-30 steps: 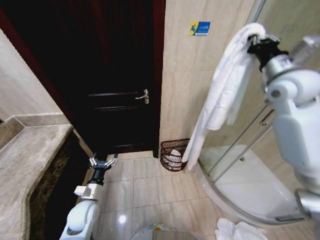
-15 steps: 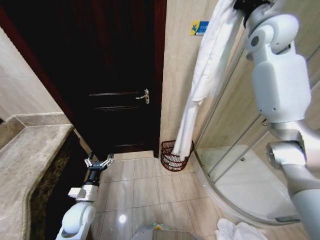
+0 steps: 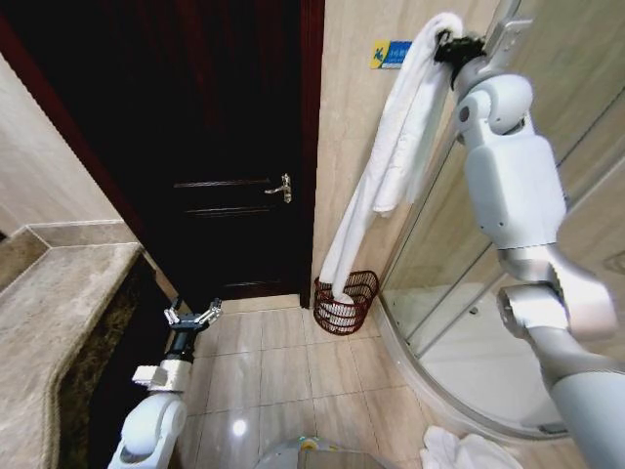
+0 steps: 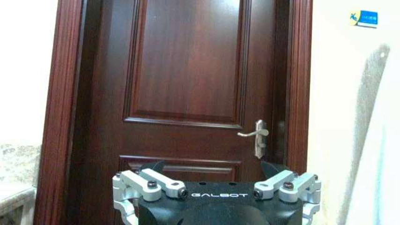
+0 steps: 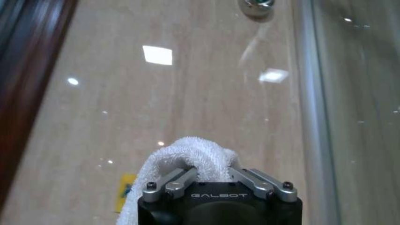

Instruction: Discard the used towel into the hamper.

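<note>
My right gripper (image 3: 448, 43) is raised high near the wall, shut on the top fold of a long white towel (image 3: 391, 166). In the right wrist view the towel (image 5: 187, 157) bulges out between the closed fingers (image 5: 178, 180). The towel hangs down with its lower end reaching into the reddish-brown wire hamper (image 3: 348, 302) on the floor by the door frame. My left gripper (image 3: 191, 319) is low at the left, open and holding nothing, facing the dark door; its fingers (image 4: 150, 180) are spread in the left wrist view.
A dark wooden door (image 3: 225, 147) with a metal handle (image 3: 281, 188) stands behind. A stone counter (image 3: 59, 322) is on the left. The curved glass shower enclosure (image 3: 469, 322) is on the right. Another white cloth (image 3: 459, 451) lies on the floor at bottom right.
My right arm has swung left and gone up a little, carrying the towel over the hamper; its lower end now dips into the hamper. The left arm has barely moved.
</note>
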Controlling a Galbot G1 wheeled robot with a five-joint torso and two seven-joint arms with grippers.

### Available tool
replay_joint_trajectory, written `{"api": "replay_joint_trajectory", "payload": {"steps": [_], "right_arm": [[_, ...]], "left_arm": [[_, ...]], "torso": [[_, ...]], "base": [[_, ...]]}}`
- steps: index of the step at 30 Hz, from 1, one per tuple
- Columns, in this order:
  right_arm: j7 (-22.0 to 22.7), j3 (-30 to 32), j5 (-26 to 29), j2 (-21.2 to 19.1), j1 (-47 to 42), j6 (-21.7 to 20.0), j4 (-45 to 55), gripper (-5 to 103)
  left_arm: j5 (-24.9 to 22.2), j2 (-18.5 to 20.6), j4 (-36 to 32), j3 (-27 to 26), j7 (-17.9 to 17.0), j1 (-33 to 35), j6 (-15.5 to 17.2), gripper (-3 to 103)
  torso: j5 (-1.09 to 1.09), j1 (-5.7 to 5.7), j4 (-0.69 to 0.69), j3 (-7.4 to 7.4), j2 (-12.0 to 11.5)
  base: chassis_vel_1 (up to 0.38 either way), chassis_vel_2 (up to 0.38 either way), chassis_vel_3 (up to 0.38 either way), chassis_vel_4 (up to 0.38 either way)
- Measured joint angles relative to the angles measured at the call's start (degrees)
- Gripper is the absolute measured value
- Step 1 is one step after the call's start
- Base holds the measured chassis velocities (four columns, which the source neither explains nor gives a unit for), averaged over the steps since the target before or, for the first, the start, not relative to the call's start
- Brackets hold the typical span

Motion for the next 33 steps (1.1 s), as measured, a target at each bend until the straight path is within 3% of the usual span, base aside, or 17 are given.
{"api": "replay_joint_trajectory", "payload": {"steps": [33], "right_arm": [[1.33, -0.51, -1.54, 2.37, -6.02, 2.22, -1.10, 5]], "left_arm": [[-0.62, -1.30, 1.83, 0.50, 0.37, -0.72, -3.26, 100]], "torso": [[-0.01, -0.23, 0.01, -0.27, -0.48]], "base": [[0.000, 0.000, 0.000, 0.000]]}}
